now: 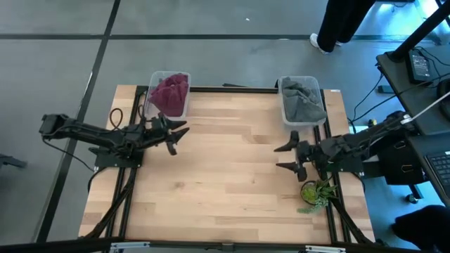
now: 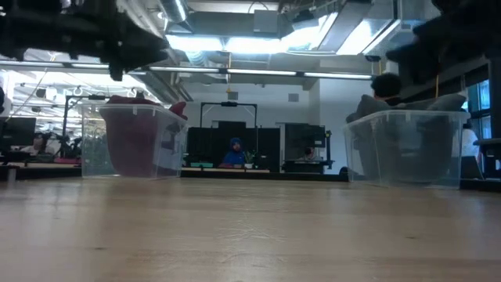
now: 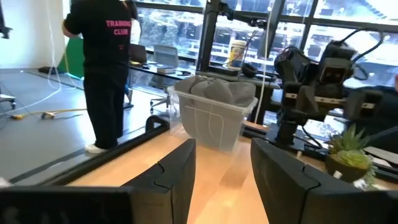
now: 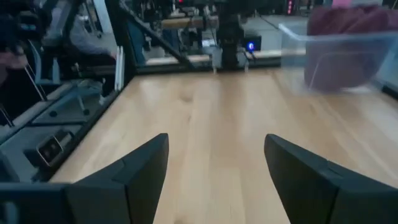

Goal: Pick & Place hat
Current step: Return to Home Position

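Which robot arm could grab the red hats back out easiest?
Probably the left. The left gripper, open, hovers close to the red hats; the right gripper sits far off, by the gray hats.

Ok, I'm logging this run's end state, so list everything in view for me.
Table: one, light wood, under both arms.
Left bin: one, transparent, table's back left.
Red caps: heap, count unclear, in the left bin.
Right bin: one, transparent, table's back right.
Gray caps: heap, count unclear, in the right bin.
Potted plant: one, green, table's right edge.
Person: one, dark clothes, standing beyond the table.
Left gripper: dark, open, empty, near the left bin.
Right gripper: dark, open, empty, near the plant.
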You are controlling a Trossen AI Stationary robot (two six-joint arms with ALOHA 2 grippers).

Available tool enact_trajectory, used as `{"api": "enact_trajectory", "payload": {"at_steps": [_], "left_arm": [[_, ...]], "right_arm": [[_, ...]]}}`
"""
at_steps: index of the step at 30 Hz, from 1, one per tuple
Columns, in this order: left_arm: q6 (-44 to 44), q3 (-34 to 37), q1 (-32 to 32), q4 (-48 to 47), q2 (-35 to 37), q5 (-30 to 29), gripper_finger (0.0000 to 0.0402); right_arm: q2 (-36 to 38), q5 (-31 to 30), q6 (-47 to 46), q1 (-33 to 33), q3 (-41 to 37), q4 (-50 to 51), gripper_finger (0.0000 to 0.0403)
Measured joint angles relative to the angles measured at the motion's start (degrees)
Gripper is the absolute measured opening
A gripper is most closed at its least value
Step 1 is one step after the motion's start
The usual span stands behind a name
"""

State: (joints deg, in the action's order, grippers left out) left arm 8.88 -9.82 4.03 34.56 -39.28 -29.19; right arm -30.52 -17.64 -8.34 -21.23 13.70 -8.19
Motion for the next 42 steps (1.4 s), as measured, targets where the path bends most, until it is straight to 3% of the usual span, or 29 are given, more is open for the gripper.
{"api": "enact_trajectory", "payload": {"at_steps": [11,22,29,37,42], "left_arm": [[0.9,6.1,0.0,-6.0,13.0,-0.2,0.0151],[0.9,6.1,0.0,-21.9,28.7,-4.8,0.0152],[-0.9,6.1,0.0,-27.6,37.2,-1.6,0.0149],[-1.7,6.1,0.0,-30.5,39.2,-1.5,0.0152],[-1.1,6.2,0.0,-30.4,39.2,0.1,0.0151]], "right_arm": [[4.3,0.2,0.4,1.2,-11.4,-12.4,0.0265],[13.8,0.3,2.6,1.7,-13.4,-7.1,0.0265],[21.2,0.3,2.6,1.7,-13.4,-0.3,0.0265],[30.1,0.8,4.7,1.7,-13.3,4.6,0.0265],[30.3,1.3,5.4,1.7,-13.3,4.8,0.0265]]}}
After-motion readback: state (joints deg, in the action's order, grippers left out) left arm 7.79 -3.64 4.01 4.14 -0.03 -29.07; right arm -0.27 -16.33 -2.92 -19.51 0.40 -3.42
